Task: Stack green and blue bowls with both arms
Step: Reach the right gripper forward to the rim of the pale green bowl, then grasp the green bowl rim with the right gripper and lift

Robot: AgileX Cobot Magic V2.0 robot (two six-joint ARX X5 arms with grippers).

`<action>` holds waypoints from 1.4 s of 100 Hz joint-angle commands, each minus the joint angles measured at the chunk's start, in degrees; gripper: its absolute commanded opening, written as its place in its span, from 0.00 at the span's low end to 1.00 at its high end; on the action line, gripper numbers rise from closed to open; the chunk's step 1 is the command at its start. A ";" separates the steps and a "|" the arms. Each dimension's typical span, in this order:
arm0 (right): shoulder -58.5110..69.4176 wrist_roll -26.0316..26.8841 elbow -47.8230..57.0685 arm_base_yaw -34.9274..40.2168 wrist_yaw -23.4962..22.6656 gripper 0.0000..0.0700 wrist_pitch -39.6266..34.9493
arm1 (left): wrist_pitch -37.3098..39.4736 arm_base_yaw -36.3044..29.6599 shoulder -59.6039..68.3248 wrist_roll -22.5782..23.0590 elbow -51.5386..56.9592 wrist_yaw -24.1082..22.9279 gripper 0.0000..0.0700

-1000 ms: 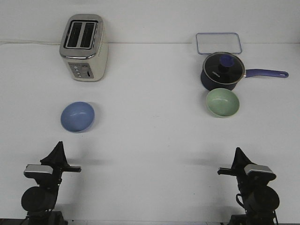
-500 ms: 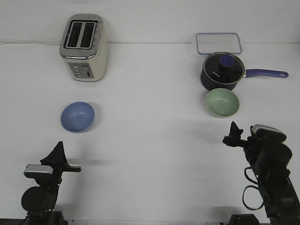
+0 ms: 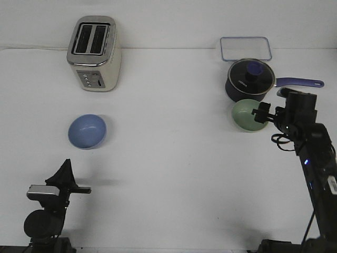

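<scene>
The pale green bowl [image 3: 248, 115] sits upright on the white table, just in front of the navy saucepan. My right gripper [image 3: 263, 114] is at the bowl's right rim, its fingers wide apart, holding nothing. The periwinkle blue bowl [image 3: 87, 131] sits upright at the left, in front of the toaster. My left gripper [image 3: 66, 167] rests low at the near left edge, well short of the blue bowl, its fingers together in a point and empty.
A navy saucepan [image 3: 249, 79] with a glass lid and a long blue handle stands right behind the green bowl. A clear lidded container [image 3: 245, 48] lies behind it. A cream toaster [image 3: 95, 53] stands at the back left.
My right arm has risen from its rest pose and reached forward, from the near right edge to the green bowl's right rim. The left arm and both bowls have not moved.
</scene>
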 commanded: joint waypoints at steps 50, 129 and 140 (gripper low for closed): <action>21.94 -4.83 6.12 -2.82 -2.97 0.68 3.26 | 0.57 0.09 -0.07 -0.28 -1.11 0.24 0.02; 6.56 -6.27 6.12 -4.15 -14.93 0.00 -0.26 | 0.57 0.09 -0.07 -0.28 -1.11 0.24 0.02; 0.66 -6.25 6.10 -2.78 -16.96 0.00 -3.39 | 0.57 0.09 -0.07 -0.28 -1.11 0.24 0.02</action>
